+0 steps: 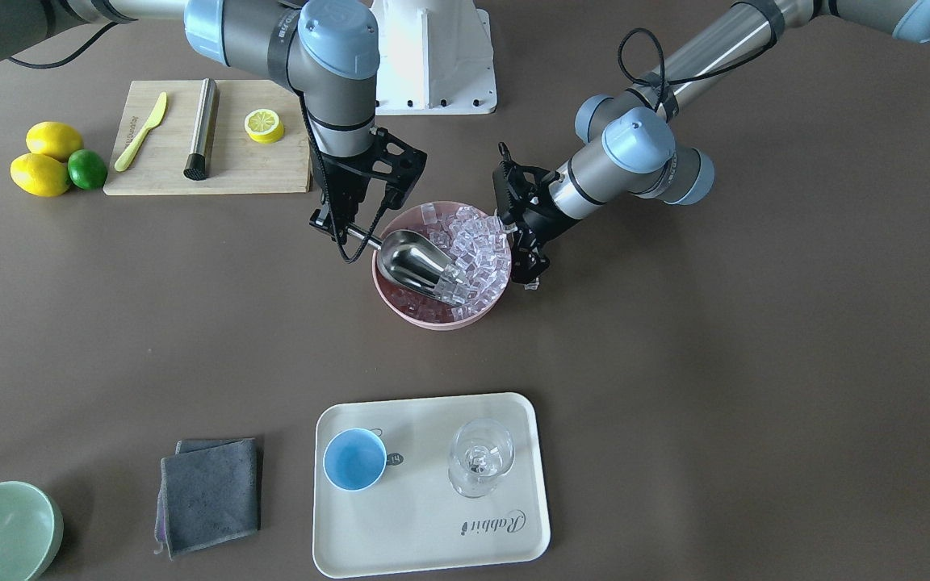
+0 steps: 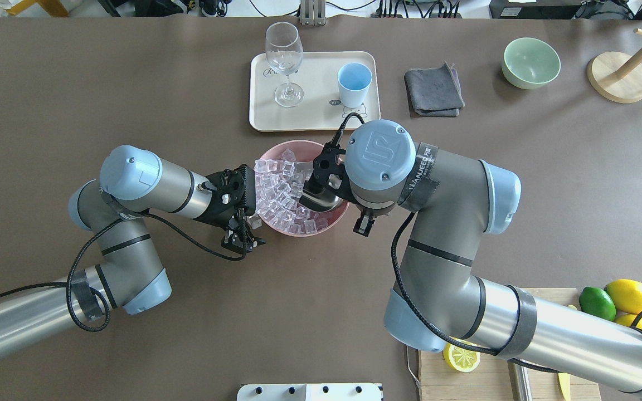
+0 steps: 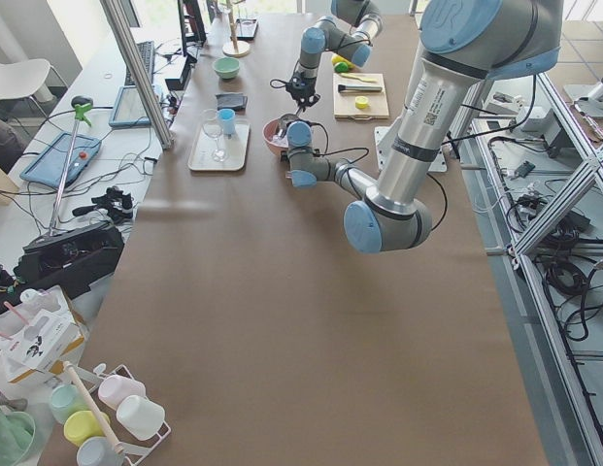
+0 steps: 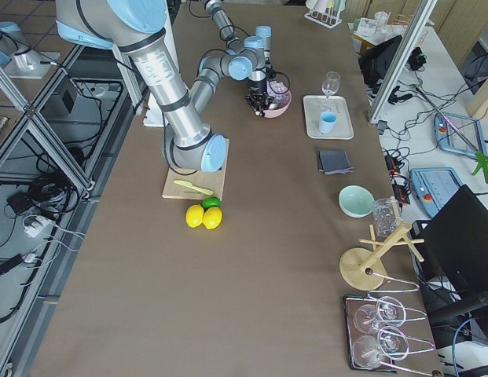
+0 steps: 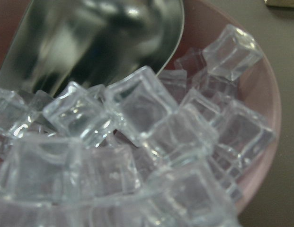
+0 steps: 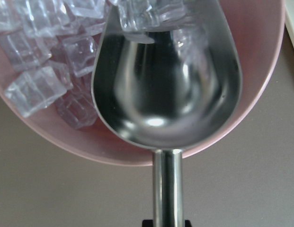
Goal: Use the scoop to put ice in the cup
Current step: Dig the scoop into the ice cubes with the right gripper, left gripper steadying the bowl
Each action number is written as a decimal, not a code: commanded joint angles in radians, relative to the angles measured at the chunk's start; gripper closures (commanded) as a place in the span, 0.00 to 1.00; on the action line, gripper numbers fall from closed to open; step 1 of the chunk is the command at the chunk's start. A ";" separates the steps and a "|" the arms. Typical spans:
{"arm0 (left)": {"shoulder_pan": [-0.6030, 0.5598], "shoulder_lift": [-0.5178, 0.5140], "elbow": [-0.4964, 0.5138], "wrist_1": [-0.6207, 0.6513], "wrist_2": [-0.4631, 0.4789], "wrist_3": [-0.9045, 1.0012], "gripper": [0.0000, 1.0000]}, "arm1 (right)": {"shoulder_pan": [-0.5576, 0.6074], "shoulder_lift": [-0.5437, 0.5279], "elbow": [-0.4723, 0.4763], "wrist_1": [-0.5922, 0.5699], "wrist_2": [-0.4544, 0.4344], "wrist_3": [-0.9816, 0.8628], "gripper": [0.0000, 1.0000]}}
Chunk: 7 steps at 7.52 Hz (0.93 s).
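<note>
The steel scoop (image 1: 412, 262) lies tilted in the pink bowl (image 1: 433, 321), its mouth against the heap of clear ice cubes (image 1: 477, 242). My right gripper (image 1: 349, 232) is shut on the scoop's short handle at the bowl's rim. In the right wrist view the scoop's trough (image 6: 170, 90) is nearly empty, with a few cubes (image 6: 137, 14) at its lip. My left gripper (image 1: 505, 226) is at the bowl's opposite rim; its fingers are hidden, so I cannot tell its state. The light-blue cup (image 1: 354, 458) stands empty on the cream tray (image 1: 425, 524), apart from both grippers.
A wine glass (image 1: 479, 458) stands on the tray beside the cup. A grey cloth (image 1: 208, 494) and a pale green bowl (image 1: 1, 532) lie beyond it. A cutting board (image 1: 231, 173) holds a muddler (image 1: 201, 129), a yellow knife (image 1: 142, 129) and a lemon half (image 1: 263, 125).
</note>
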 commanded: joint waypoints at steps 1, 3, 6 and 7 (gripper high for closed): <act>0.000 -0.002 0.000 -0.001 0.000 0.000 0.01 | 0.000 -0.074 0.061 0.122 0.024 0.059 1.00; 0.000 -0.002 -0.002 -0.001 0.000 0.000 0.01 | 0.000 -0.085 0.090 0.141 0.032 0.090 1.00; 0.000 0.000 -0.002 -0.006 -0.001 0.000 0.01 | 0.000 -0.145 0.070 0.306 0.034 0.138 1.00; 0.000 0.002 -0.002 -0.006 -0.001 0.000 0.01 | 0.000 -0.148 0.076 0.306 0.038 0.154 1.00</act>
